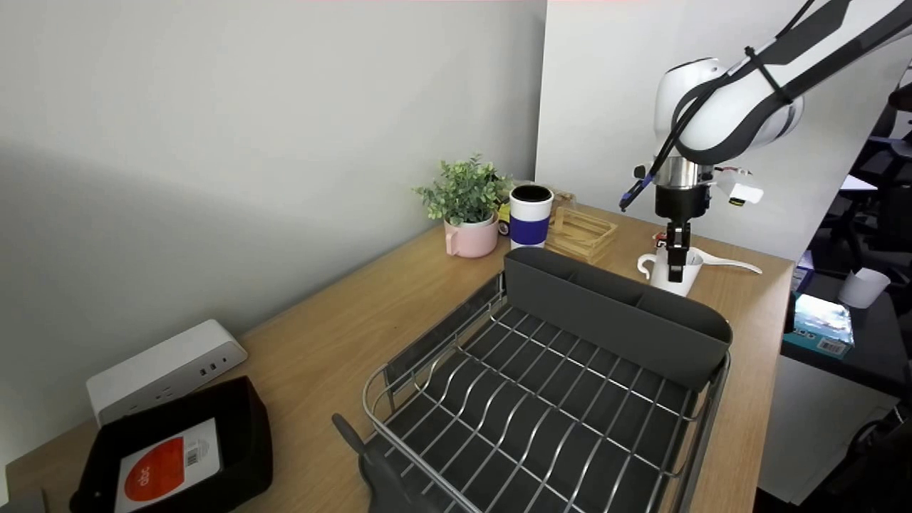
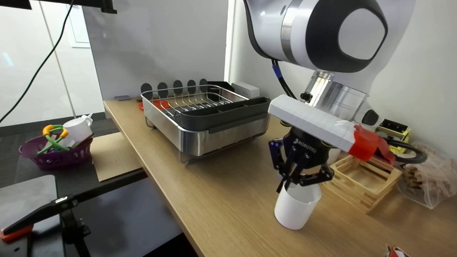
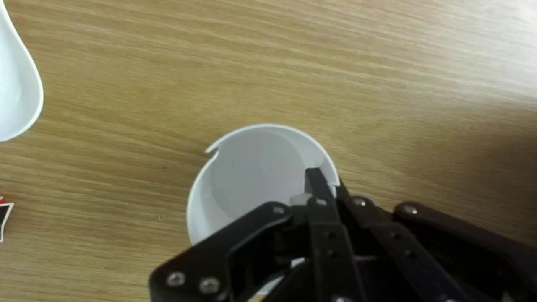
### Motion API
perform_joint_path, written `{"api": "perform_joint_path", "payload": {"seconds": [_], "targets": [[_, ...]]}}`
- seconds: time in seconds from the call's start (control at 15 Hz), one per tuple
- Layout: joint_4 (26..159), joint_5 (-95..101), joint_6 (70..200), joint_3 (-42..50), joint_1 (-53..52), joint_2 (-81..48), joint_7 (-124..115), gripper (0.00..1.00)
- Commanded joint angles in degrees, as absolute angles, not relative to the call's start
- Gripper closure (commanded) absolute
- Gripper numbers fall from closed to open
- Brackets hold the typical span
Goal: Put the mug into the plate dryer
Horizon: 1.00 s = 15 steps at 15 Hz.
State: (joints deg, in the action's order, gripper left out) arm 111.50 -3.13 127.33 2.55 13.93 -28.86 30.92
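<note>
The mug (image 2: 296, 214) is below the claw (image 3: 329, 181), which is clamped on its wall, one finger (image 3: 314, 186) inside the rim and one outside. Its handle (image 1: 641, 263) (clear in an exterior view) is hard to make out beneath the claw in the wrist view. Near the mug lies a white spoon (image 3: 16, 96), cut off by the wrist view's edge. The plate dryer (image 1: 605, 317) stands apart, its near end cropped in an exterior view.

Mug (image 2: 293, 211) wht; rack (image 1: 617, 311) slvr/dk gry; tool (image 2: 284, 186) blk; cup (image 1: 530, 229) wht w/ blue band.
</note>
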Motion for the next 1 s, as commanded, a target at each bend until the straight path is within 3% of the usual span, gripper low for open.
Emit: {"api": "perform_joint_path", "payload": {"seconds": [0.0, 0.93], "targets": [[116.0, -1.7, 130.1, 2.0, 13.2, -25.4, 29.8, 0.99], [130.1, 7.2, 135.9, 2.8, 7.8, -8.6, 22.0, 0.99]]}}
